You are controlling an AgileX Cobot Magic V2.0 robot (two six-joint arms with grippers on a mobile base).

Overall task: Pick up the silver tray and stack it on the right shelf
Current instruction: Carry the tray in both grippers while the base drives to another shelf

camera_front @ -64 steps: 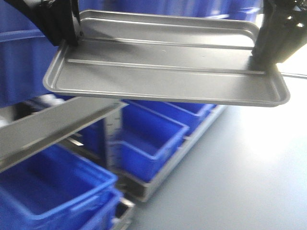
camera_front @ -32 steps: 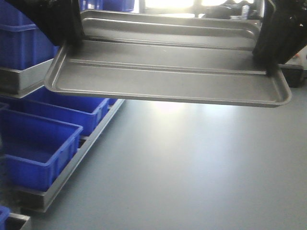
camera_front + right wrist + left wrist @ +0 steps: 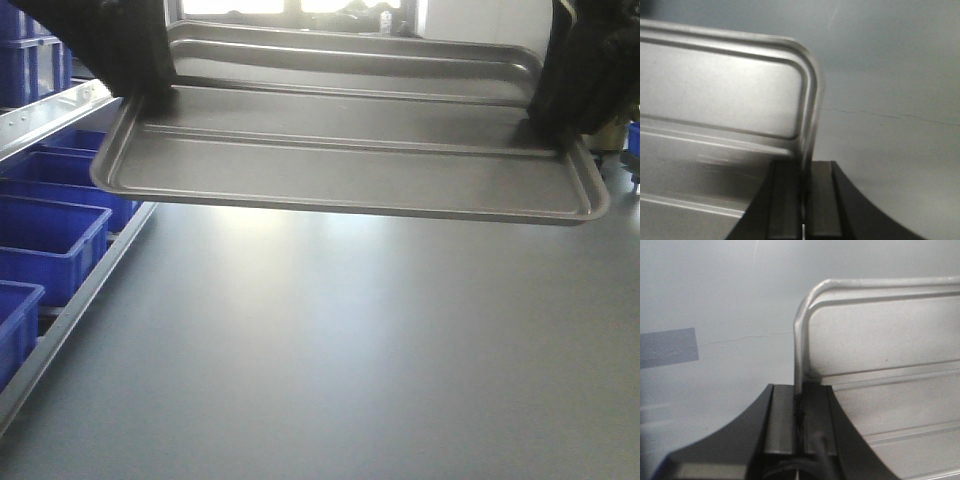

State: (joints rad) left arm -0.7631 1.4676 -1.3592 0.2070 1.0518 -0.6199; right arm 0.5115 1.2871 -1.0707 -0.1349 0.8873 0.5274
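Note:
The silver tray (image 3: pixel 350 150) hangs level in the air across the top of the front view, its two long ridges showing. My left gripper (image 3: pixel 150 95) is shut on the tray's left rim and my right gripper (image 3: pixel 555 125) is shut on its right rim. In the left wrist view the rim (image 3: pixel 799 355) runs down between the dark fingers of the left gripper (image 3: pixel 800 400). The right wrist view shows the tray (image 3: pixel 720 95) with its rim pinched in the right gripper (image 3: pixel 805 172). The right shelf is out of view.
A rack with blue bins (image 3: pixel 45 245) and a metal rail (image 3: pixel 40 115) stands along the left edge. Grey floor (image 3: pixel 350 350) spreads below the tray. A bright window lies far behind. A grey tape patch (image 3: pixel 667 347) marks the floor.
The view has swung to the right: the blue bins slid from the centre to the far left edge and open floor now fills the frame. The tray stays gripped at both ends.

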